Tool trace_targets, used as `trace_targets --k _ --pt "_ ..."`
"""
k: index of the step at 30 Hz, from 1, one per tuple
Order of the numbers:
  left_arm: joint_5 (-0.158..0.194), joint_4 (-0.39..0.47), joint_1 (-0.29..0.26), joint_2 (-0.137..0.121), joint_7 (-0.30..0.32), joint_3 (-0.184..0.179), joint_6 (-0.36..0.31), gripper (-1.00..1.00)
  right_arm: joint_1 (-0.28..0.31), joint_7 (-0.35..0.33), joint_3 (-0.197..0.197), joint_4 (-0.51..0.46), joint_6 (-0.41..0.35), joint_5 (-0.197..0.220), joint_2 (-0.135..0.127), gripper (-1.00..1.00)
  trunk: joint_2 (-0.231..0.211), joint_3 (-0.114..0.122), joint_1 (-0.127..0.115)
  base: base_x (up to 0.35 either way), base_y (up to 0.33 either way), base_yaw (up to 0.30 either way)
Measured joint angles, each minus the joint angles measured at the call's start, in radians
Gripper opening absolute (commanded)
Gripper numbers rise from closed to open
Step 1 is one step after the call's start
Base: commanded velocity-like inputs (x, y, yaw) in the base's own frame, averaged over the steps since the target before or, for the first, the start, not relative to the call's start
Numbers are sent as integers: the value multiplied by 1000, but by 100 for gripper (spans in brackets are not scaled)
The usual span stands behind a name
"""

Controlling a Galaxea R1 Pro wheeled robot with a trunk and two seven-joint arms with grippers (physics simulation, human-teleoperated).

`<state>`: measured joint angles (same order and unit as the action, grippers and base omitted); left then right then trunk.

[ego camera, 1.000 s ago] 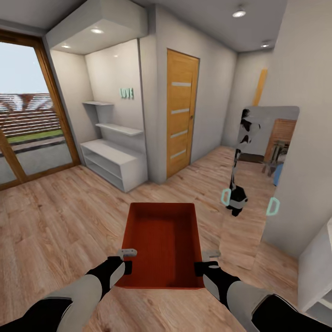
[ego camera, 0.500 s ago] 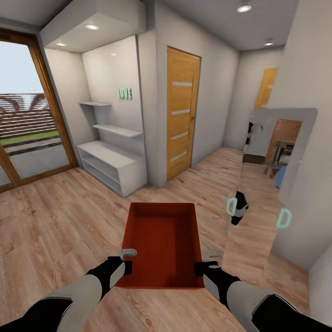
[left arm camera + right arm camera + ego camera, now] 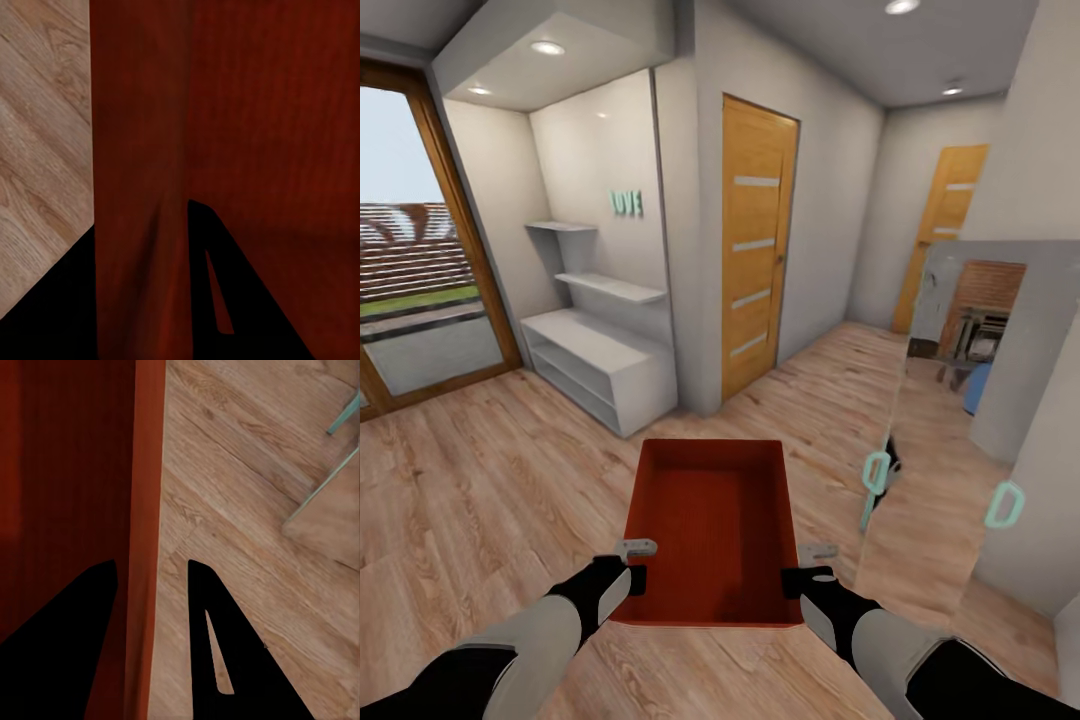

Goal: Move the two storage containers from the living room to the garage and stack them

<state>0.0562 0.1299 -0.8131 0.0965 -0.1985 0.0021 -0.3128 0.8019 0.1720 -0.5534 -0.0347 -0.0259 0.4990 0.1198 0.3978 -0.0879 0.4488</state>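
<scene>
The view has moved forward, bringing more of a second honey-wood door point(image 3: 948, 232) into sight, while the left gripper point(image 3: 632, 563) and right gripper point(image 3: 808, 566) clamp the red-orange open-top plastic bin point(image 3: 710, 525), which could strike the mirrored panel point(image 3: 950, 420) nearby.

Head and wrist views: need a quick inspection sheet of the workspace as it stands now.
Surface: light wood-plank floor.
Job's things: one red-orange bin, open top up, empty, carried off the floor between both arms; second bin nothing seen.
Clutter: nothing seen.
Grippers: left gripper jaws astride the bin's left wall; right gripper jaws astride its right wall, one finger inside, one outside.
Cables: nothing seen.
Surroundings: white shelf unit ahead left, closed wood door ahead, second wood door down the hall, mirror panel to the right, glass door far left.
</scene>
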Motion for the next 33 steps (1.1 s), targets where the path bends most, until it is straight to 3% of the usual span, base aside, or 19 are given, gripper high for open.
trace_targets --k 33 --pt "-3 2 0 0 1 2 -1 -100 0 0 1 -1 0 0 0 -100 0 0 0 322 0 0"
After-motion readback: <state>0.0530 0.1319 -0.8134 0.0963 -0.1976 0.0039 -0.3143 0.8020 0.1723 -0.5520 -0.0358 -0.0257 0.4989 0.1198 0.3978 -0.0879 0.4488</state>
